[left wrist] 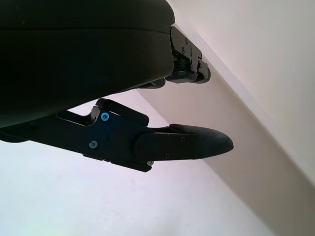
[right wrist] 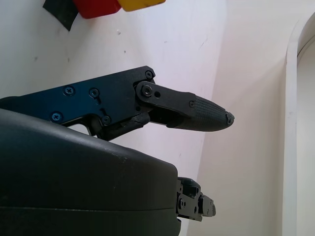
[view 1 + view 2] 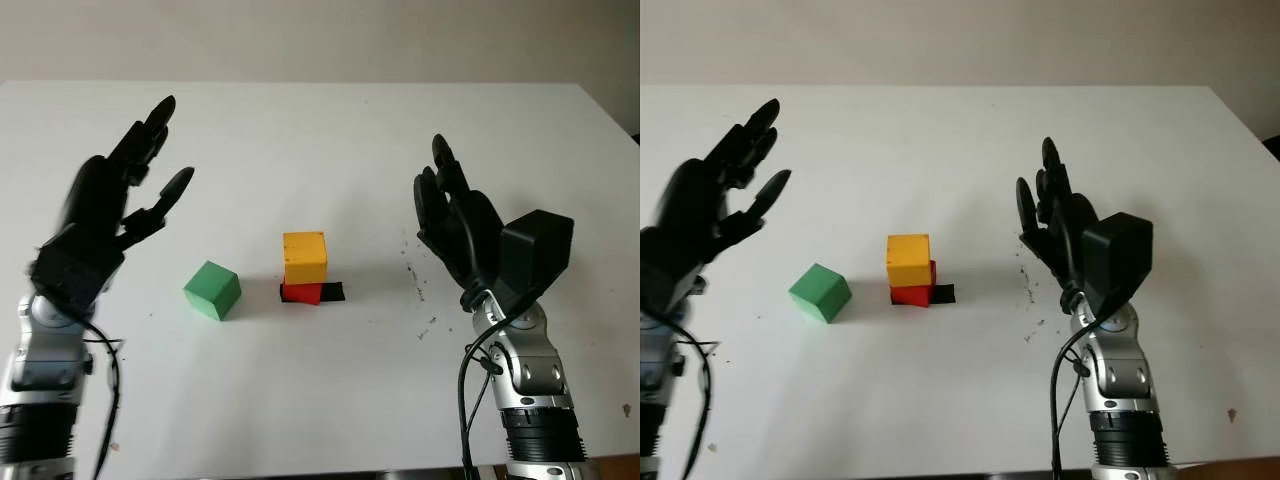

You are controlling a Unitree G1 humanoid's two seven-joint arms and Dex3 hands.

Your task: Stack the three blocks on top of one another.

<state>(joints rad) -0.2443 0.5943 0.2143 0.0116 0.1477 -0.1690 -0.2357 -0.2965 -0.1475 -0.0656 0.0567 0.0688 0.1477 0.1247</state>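
The white bench point(image 3: 300, 400) carries a green block point(image 3: 212, 290), a red block point(image 3: 303, 292) on black tape point(image 3: 331, 291), and scattered dark specks point(image 3: 420, 285).

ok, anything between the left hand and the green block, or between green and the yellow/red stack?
Nothing visible. The left hand is open, raised beyond and to the left of the green block, with bare table between. Green sits apart, left of the yellow block on the red block; the gap is bare.
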